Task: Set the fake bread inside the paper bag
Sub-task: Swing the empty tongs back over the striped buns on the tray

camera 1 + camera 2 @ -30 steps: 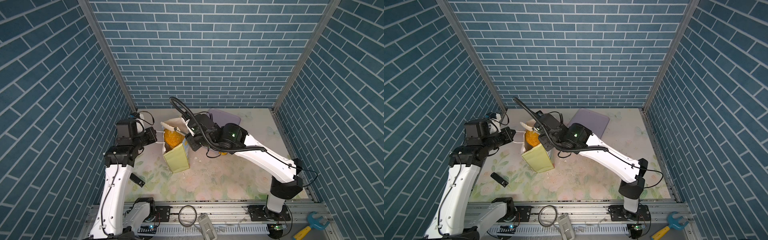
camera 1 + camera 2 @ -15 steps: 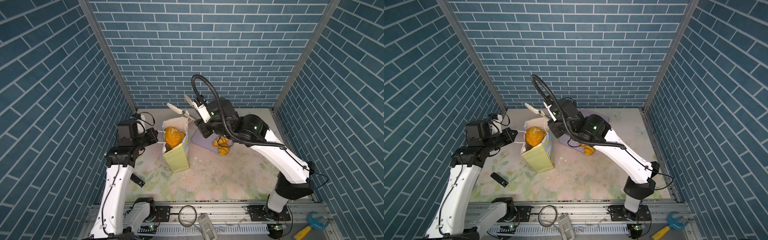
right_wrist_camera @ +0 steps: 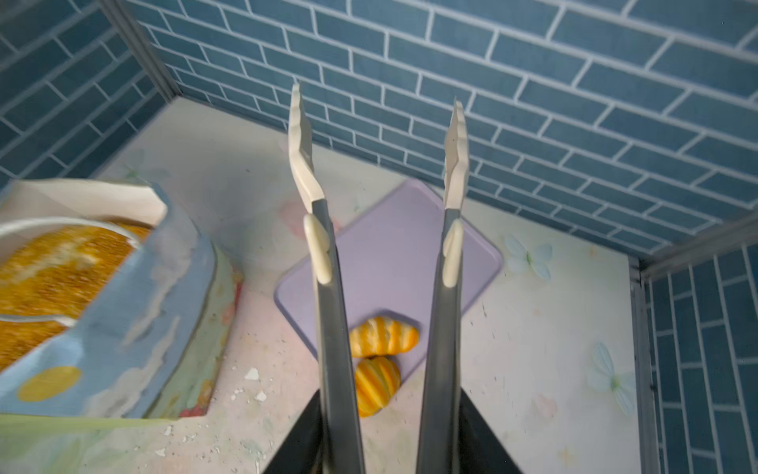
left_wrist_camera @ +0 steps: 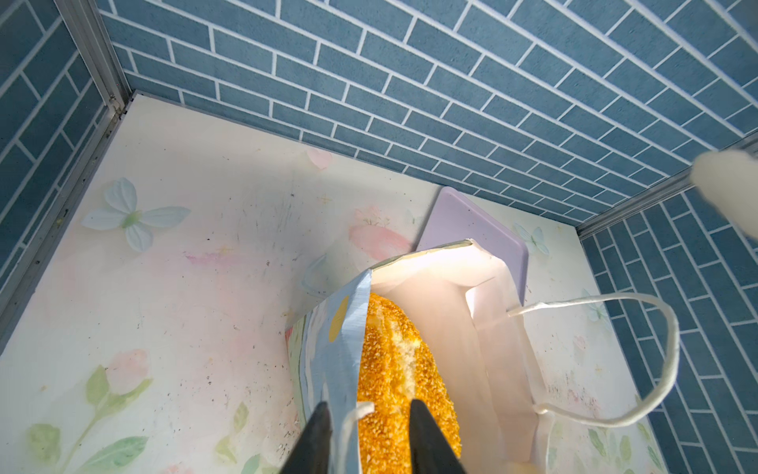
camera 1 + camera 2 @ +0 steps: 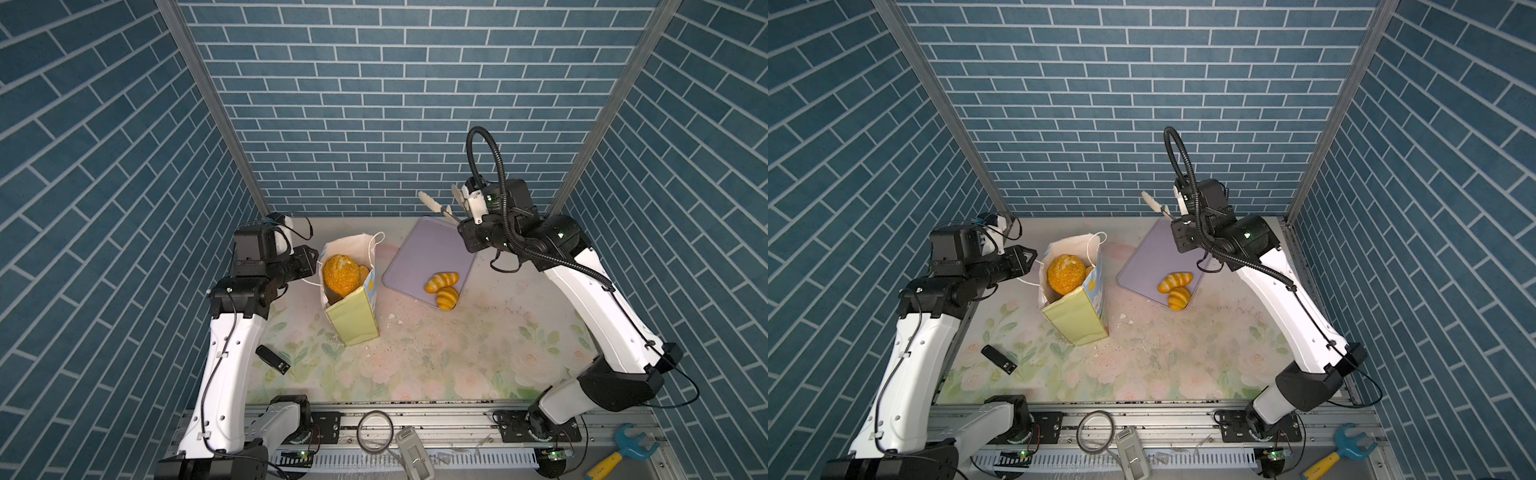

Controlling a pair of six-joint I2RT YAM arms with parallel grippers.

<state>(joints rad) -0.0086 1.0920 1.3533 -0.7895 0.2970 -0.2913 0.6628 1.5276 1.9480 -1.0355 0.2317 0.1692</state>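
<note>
Looking down in both top views, I have the paper bag [image 5: 353, 320] standing at about 9 o'clock from the table's middle, mouth open. The seeded loaf [image 5: 340, 272] sits inside and fills most of the opening. A paler piece is wedged at the loaf's 2 o'clock; I cannot make out what it is.

The left gripper [image 4: 368, 404] is at the bag's 9 o'clock, level with the rim. Its fingers [image 4: 318, 435] are spread, with the blue side panel's edge and a bit of cord standing between them, and nothing is pinched. The other cord handle [image 4: 668, 349] loops loose outside the far rim.

The right gripper [image 3: 389, 410] is clamped on the grey arms of a pair of tongs [image 3: 330, 328], whose cream tips stand wide apart and hold nothing. It hangs raised over the far corner of the lavender tray [image 5: 419, 249], which lies at the bag's 2 o'clock.

One ridged roll [image 5: 441, 281] rests on the tray's near corner. A second roll [image 5: 448, 298] touches it at its 6 o'clock and straddles the tray's edge. Both lie at the bag's 3 o'clock, well apart from the tong tips.

Only crumbs [image 5: 392, 318] lie between the rolls and the bag. A small black device [image 5: 272, 358] lies at the bag's 7 o'clock, beside the left arm. A tape ring [image 5: 375, 430] and a toy wrench [image 5: 621, 453] sit off the table on the front rail.
</note>
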